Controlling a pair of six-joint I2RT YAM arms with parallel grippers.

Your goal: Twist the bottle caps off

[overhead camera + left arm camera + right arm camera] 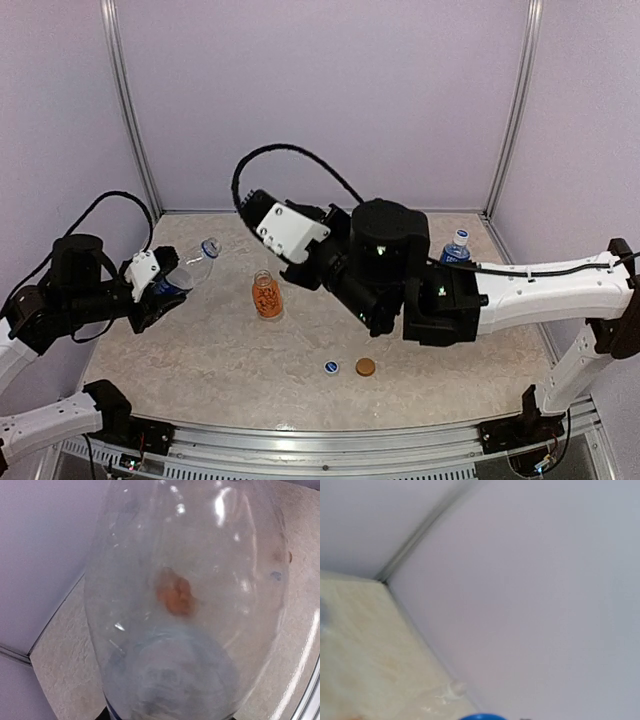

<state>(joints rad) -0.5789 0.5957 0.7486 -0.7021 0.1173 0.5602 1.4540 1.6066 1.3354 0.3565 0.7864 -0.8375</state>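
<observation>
My left gripper (160, 290) is shut on the body of the tall bottle with the dark-blue label (188, 270) and holds it tilted above the table, neck toward the back right. That bottle fills the left wrist view (185, 605). The short orange bottle (266, 296) stands open at mid table. My right gripper (248, 200) is raised at the back, past the tilted bottle's neck. A blue cap (482, 717) sits at its jaws at the bottom edge of the right wrist view; the fingers are out of frame. The bright-blue-label bottle (456, 246) stands capped at back right. The clear unlabelled bottle is hidden.
A blue cap (331, 367) and an orange cap (365, 367) lie loose on the table near the front. The right arm (390, 265) stretches across the middle above the table. Enclosure walls (530, 580) stand close behind and at both sides.
</observation>
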